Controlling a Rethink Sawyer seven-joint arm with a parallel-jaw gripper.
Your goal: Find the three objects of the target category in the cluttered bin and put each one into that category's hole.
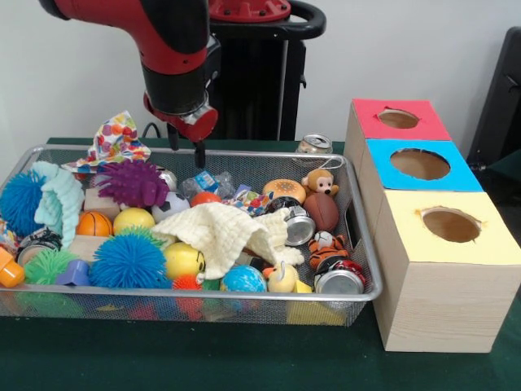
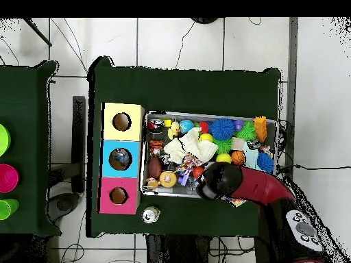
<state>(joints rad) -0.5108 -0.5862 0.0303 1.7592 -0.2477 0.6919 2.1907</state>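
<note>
The green-covered table [image 1: 244, 358] carries a silver wire-mesh bin [image 1: 362, 244] crammed with toys. The three-holed wooden box [image 1: 431, 244] stands well off to the hand's side. The hand [image 1: 186, 147] hangs over the bin's rear rim; whether it is spread or closed I cannot tell. Risk: directly below it, the crinkly wrappers [image 1: 207, 183] and purple spiky ball [image 1: 130, 183] crowd together, inviting a snagged or double pickup.

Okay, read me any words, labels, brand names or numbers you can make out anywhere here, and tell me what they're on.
No text can be read in either view.
Cans in the bin, such as the one in its front right corner: any printing is too blurred to read.
Can outside the bin: no legible label.
Crinkled wrappers under the gripper: print too small to read.
Three coloured boxes, e.g. the yellow one: no lettering.
</note>
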